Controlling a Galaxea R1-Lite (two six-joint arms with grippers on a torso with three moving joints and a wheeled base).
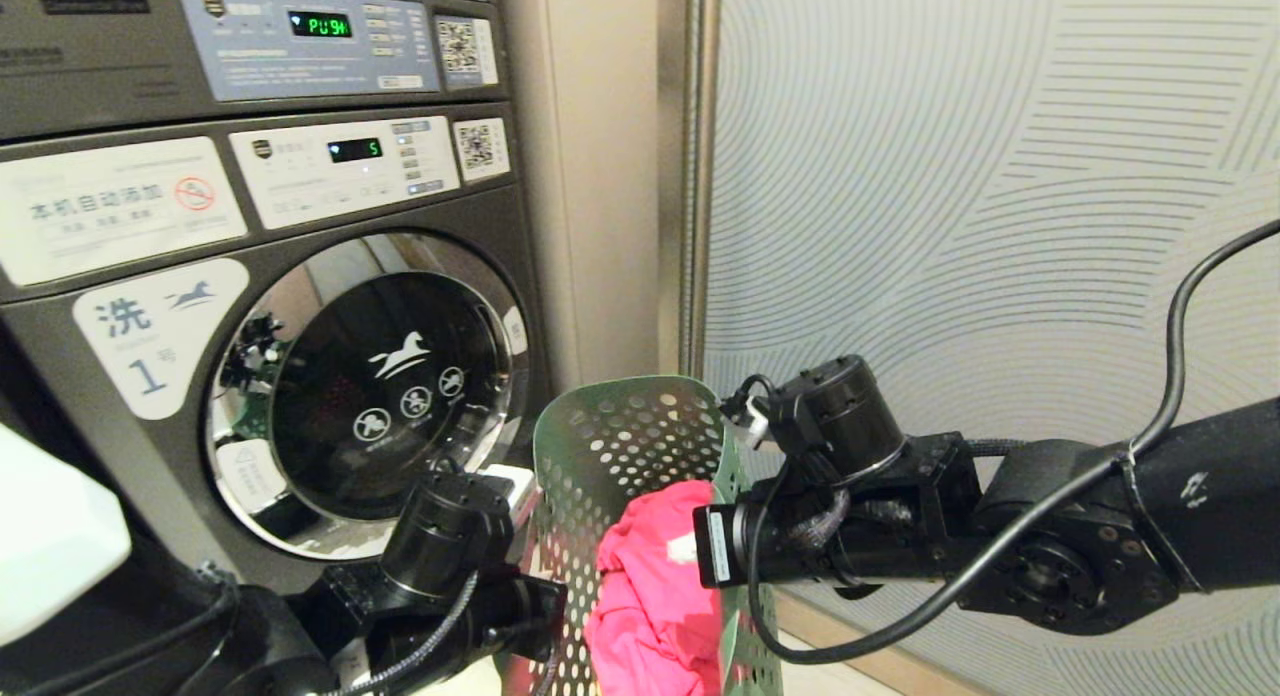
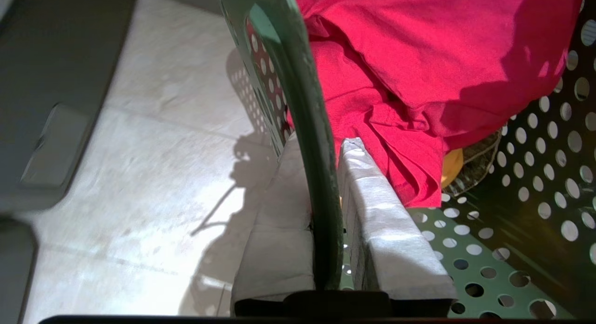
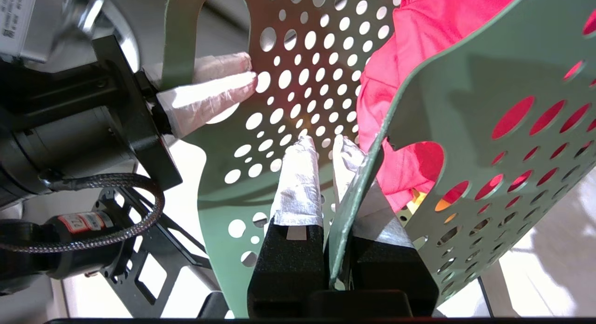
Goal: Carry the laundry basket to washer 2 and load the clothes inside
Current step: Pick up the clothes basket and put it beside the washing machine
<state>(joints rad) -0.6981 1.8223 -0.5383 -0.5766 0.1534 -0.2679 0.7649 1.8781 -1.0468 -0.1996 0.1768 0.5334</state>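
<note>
The laundry basket (image 1: 620, 426) is green perforated plastic and hangs between my two arms in front of a washer. Bright red clothes (image 1: 650, 596) fill it, with a bit of yellow cloth (image 2: 451, 168) beneath. My left gripper (image 2: 321, 145) is shut on the basket's rim (image 2: 302, 105), one white-wrapped finger on each side of the wall. On the opposite side, my right gripper (image 3: 324, 145) is shut on the basket wall (image 3: 465, 82) in the same way. Washer 2 is out of view; the machine in front is marked 1.
The front-loading washer marked 1 (image 1: 160, 346) has its round glass door (image 1: 380, 396) shut. Another machine's control panel (image 1: 310, 36) sits above it. A beige pillar (image 1: 600, 176) and a patterned wall panel (image 1: 1000, 176) stand to the right. Pale floor tiles (image 2: 139, 151) lie below the basket.
</note>
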